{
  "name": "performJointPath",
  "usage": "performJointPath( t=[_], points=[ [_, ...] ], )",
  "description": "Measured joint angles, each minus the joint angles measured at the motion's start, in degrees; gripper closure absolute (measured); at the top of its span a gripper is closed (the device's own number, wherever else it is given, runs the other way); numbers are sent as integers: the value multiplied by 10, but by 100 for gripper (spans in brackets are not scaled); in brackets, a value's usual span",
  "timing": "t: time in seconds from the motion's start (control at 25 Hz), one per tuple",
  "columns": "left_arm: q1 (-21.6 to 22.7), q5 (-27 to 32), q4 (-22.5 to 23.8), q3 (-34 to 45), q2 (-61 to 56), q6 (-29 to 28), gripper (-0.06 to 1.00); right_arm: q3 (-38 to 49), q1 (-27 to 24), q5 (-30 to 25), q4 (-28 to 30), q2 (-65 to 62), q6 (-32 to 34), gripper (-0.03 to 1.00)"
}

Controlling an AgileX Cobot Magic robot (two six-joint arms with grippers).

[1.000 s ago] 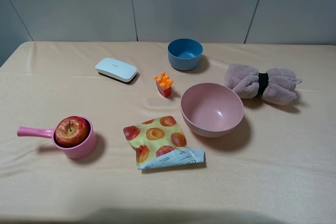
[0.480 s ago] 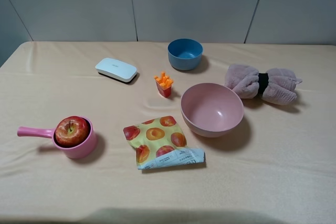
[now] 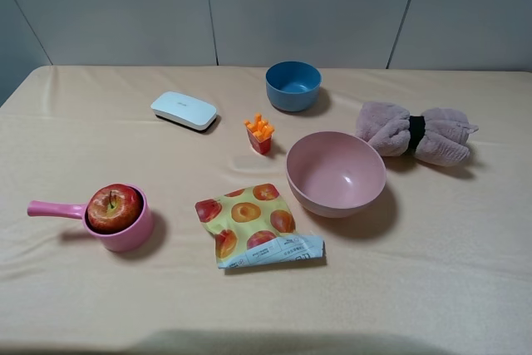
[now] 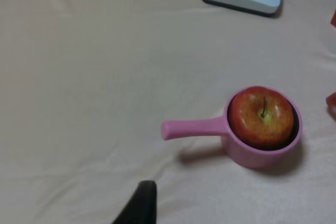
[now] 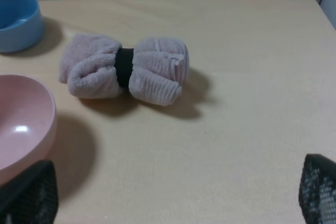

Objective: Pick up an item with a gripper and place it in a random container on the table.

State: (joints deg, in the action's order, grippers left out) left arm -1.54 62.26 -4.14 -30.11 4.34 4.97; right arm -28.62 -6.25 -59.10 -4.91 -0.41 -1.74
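The red apple sits inside the small pink saucepan at the front left of the table, with the pan's handle pointing left. The left wrist view shows the apple stem up in the saucepan. Neither gripper shows in the exterior high view. Only one dark finger of my left gripper shows, apart from the pan's handle. My right gripper is open and empty, its fingers wide apart above the cloth near the towel.
A fruit-printed snack packet lies at the front middle. A large pink bowl, a blue bowl, a toy pack of fries, a white box and a rolled pink towel stand further back.
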Motion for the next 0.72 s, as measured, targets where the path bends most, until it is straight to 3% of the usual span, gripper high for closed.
performJointPath(
  t=[0.72],
  points=[
    [4, -14, -11, 19, -47, 4, -5, 0, 0, 0, 0, 0, 0, 27]
  ],
)
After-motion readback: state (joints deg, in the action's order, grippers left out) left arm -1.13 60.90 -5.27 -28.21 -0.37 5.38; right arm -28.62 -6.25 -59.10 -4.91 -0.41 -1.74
